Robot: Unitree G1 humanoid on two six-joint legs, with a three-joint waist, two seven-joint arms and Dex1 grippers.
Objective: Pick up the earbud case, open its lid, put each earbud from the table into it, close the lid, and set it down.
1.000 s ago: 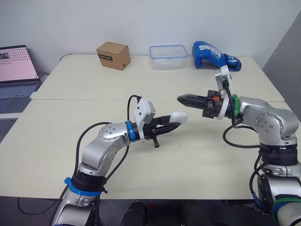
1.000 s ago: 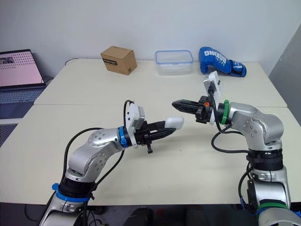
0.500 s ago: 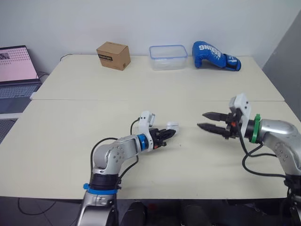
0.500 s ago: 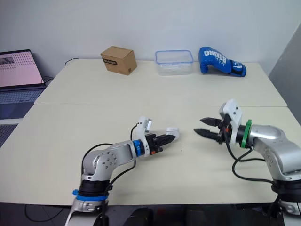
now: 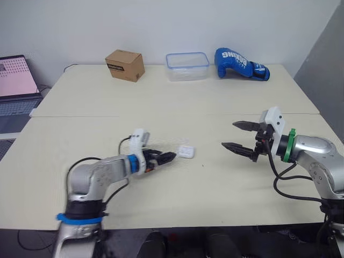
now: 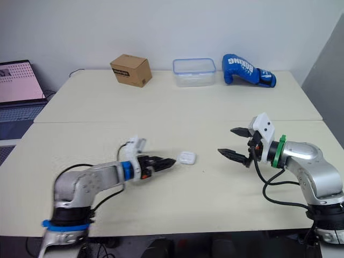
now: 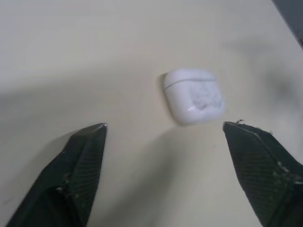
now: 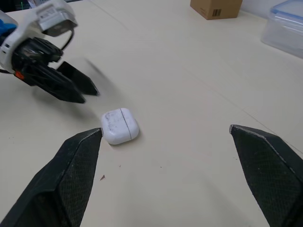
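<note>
The white earbud case lies on the table with its lid shut, and nothing is holding it. My left gripper is moving low over the table just left of the case, a short gap away. In the left wrist view the case sits beyond the widely parted fingers, so that gripper is open and empty. My right gripper hovers to the right of the case, open, pointing at it. The right wrist view shows the case and the left gripper's fingers behind it.
Along the far edge stand a cardboard box, a clear plastic container with a blue rim and a blue boxing glove. A laptop sits off the table's left side. A seam runs across between two tabletops.
The left gripper brought the case down to the table, let it go and drew back left. The right gripper opened and withdrew to the right. The camera view shifted slightly.
</note>
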